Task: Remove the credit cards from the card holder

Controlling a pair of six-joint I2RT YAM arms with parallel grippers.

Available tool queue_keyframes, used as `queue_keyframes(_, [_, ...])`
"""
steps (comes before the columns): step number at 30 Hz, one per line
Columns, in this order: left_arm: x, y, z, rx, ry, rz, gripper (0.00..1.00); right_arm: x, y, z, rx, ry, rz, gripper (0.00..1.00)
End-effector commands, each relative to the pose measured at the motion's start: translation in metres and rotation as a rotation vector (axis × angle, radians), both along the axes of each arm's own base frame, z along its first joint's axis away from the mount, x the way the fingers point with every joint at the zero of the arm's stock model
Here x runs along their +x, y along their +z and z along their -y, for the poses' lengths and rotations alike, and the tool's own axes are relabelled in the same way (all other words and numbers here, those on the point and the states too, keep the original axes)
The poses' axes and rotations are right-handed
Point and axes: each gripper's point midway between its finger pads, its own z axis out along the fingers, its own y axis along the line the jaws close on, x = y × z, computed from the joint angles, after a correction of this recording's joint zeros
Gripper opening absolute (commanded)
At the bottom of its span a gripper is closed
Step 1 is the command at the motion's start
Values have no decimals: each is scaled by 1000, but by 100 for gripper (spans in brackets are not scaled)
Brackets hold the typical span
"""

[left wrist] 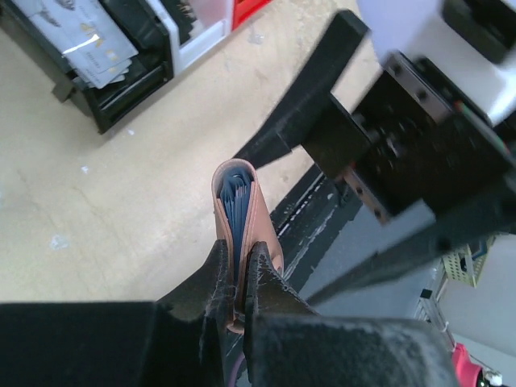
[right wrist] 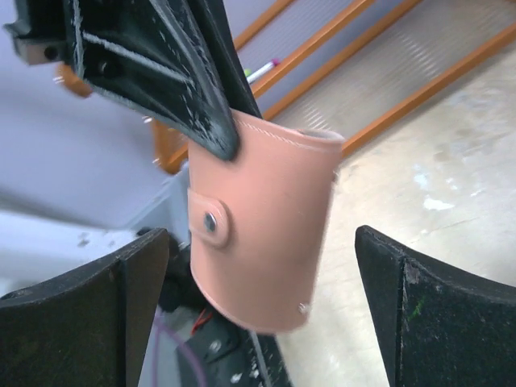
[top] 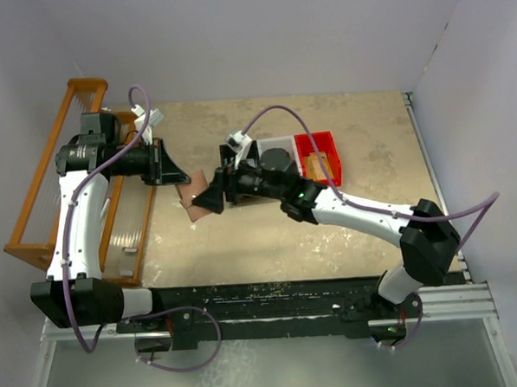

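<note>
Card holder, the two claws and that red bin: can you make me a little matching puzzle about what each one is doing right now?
Things:
1. card holder
2. left gripper
3. right gripper
4. red bin

States:
A. open, one jaw on each side of the card holder, not touching it
B. pink, pinched along one edge
C. shut on the card holder
D. resting on the table, on the right arm's side

Pairs: 1-B, 2-C, 3-A, 4-D
</note>
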Motion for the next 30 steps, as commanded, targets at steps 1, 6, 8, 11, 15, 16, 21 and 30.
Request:
queue_keyframes(1, [-24,41,18,-133,-127,121,0,-67,52,24,238,429,-44,98])
queue_keyframes(6, [-50,72,32,-296,-229,163,0,-81,57,28,304,511,-85,94])
queue_keyframes(8, [-50,77,33,-307,-223,190,0,-86,68,30,374,546,-81,89])
queue_keyframes(11, [-54,80,33,-306,-214,209,0,-93,68,34,439,575,-122,74])
queue_keyframes(15, [-54,77,31,-278,-197,220,0,-102,73,40,490,618,-147,38])
queue_keyframes(16, [-51,73,30,-258,-190,227,0,-102,74,40,488,621,-149,28])
queue_keyframes(21, [-19,43,9,-44,-50,274,21,-75,67,33,385,450,-196,0])
queue_keyframes(30, [4,31,-11,105,67,345,94,19,20,51,-120,-193,-113,0])
